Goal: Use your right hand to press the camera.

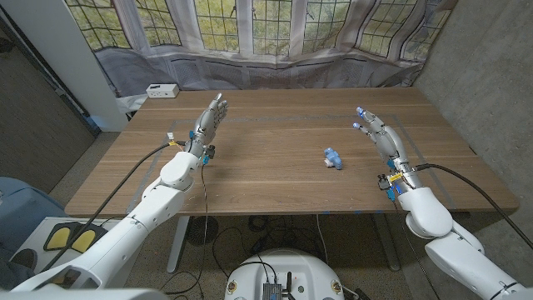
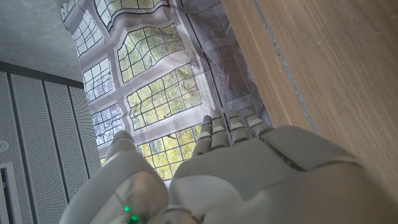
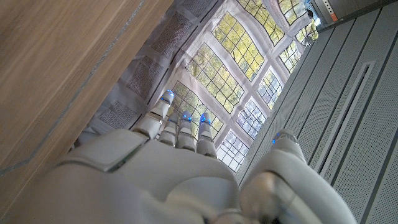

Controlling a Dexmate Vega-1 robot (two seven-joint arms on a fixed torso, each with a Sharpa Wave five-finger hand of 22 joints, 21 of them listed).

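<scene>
Right of the head view's centre, the small blue-and-white toy camera lies alone on the brown wooden surface, untouched and free to be pressed from above. The right hand, to its right, is released with fingers straight, grasping nothing. At upper left, the left hand waits likewise released, well apart, leaving room.

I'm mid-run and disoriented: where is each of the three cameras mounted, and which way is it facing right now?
Head view: on the robot's head, looking down over the wooden table; shows both arms, left robot hand, right robot hand, small blue camera.
Left wrist view: behind the left robot hand, facing the window backdrop.
Right wrist view: behind the right robot hand, facing that backdrop.
Shared: all three show table and backdrop.
</scene>
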